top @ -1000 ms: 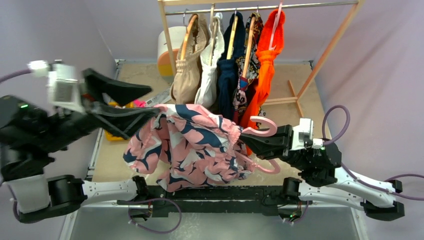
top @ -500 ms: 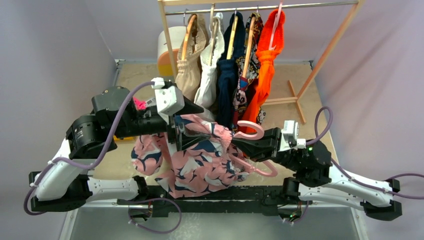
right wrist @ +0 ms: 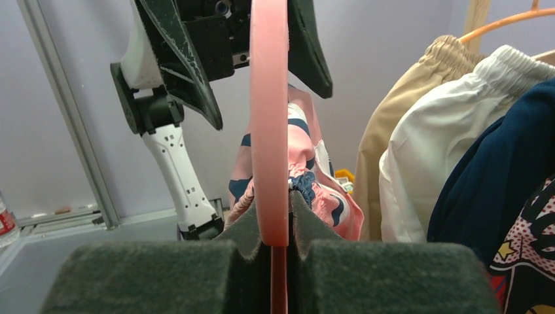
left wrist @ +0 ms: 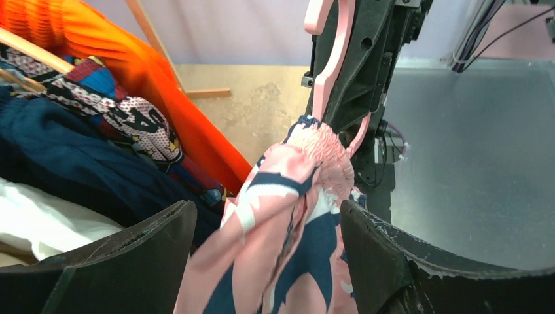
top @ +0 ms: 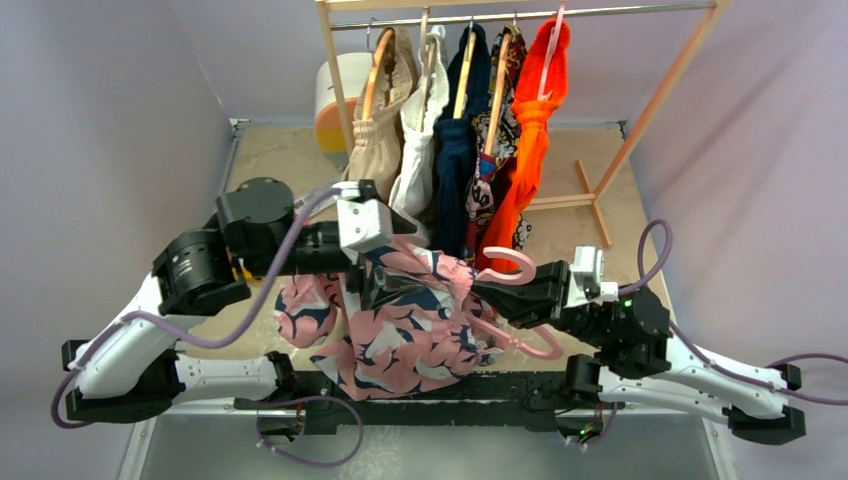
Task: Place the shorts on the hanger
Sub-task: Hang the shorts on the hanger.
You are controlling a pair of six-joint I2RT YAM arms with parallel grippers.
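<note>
**Top view.** The shorts [top: 400, 325] hang bunched near the 6 o'clock edge of the worktop [top: 285, 150]. Their gathered waistband presses against the hanger [right wrist: 269, 98] on their 3 o'clock side. The right end effector [right wrist: 273, 229] is clenched on the hanger, its foam pads squeezing the thin pink arm. The left end effector [left wrist: 265, 216], at the shorts' 11 o'clock, is released, with its fingers spread either side of the fabric and not pinching it. The garment rail [top: 520, 15] stands at 12 o'clock.
</note>
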